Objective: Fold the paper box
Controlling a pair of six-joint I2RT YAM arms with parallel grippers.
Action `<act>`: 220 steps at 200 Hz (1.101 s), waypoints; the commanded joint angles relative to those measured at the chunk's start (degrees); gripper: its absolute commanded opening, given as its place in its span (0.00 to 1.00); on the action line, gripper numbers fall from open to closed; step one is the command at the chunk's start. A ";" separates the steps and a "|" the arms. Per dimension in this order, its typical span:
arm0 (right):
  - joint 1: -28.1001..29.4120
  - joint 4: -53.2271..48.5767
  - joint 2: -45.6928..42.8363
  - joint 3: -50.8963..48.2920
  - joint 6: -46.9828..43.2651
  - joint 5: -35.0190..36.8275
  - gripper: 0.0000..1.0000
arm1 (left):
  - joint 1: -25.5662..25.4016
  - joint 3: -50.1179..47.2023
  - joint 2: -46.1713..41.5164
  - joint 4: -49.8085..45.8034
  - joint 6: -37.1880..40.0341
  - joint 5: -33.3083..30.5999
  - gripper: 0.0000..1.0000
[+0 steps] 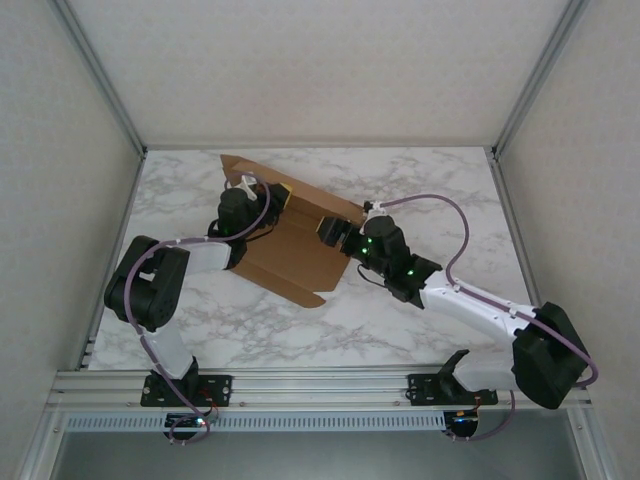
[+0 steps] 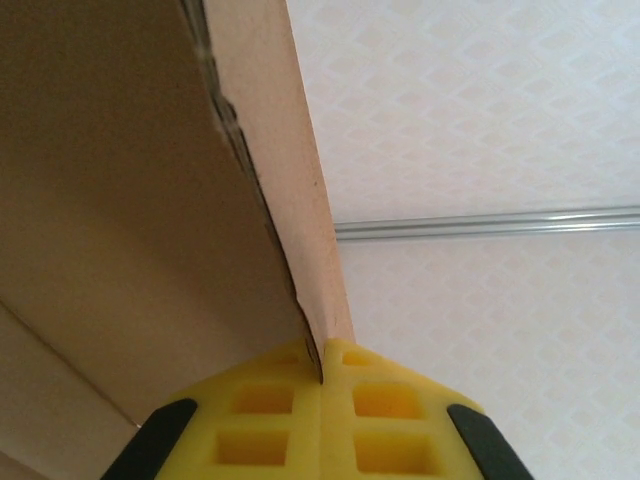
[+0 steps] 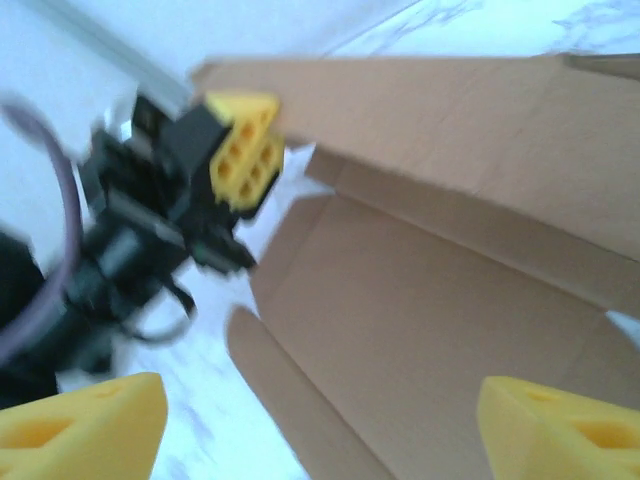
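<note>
From above, the paper box (image 1: 295, 250) lies partly unfolded on the marble table (image 1: 440, 190), left of centre and toward the far edge, with one long flap raised along its far side. The left gripper (image 1: 275, 195) meets that flap near its middle, and the right gripper (image 1: 325, 230) sits at the box's right edge. In the left wrist view, the left gripper (image 2: 322, 375) is clamped on the thin edge of the upright flap (cardboard to the left, patterned wall to the right). The right wrist view is blurred: the right gripper's yellow fingers (image 3: 85, 420) stand wide apart, grasping nothing, above the box's open inside (image 3: 420, 320), while the left gripper (image 3: 243, 150) pinches the flap's long edge.
</note>
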 commanded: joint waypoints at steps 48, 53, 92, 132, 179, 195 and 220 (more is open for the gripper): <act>-4.65 17.40 11.53 -1.48 25.85 2.76 0.78 | -0.55 -0.98 -0.15 4.52 -1.53 -0.42 0.00; -4.84 18.21 12.13 -1.29 25.58 2.91 0.77 | -0.55 -1.11 -0.28 4.47 -1.53 -0.39 0.00; -6.47 22.15 16.55 0.50 24.35 0.87 0.57 | -0.54 -1.58 -0.55 4.43 -1.75 0.34 0.00; -7.69 22.29 18.22 0.78 23.31 -0.79 0.36 | -0.42 -2.30 -1.07 4.43 -1.75 1.09 0.01; -8.07 20.02 18.00 0.62 19.78 -0.86 0.21 | 1.93 -2.21 -1.36 4.90 -2.80 5.70 0.31; -8.52 19.69 17.95 0.67 18.83 -1.52 0.20 | 3.51 -2.10 -1.69 5.40 -2.72 9.20 0.43; -9.52 19.83 18.07 0.84 17.81 -3.65 0.19 | 5.97 -2.49 -2.72 6.31 -0.96 14.12 0.57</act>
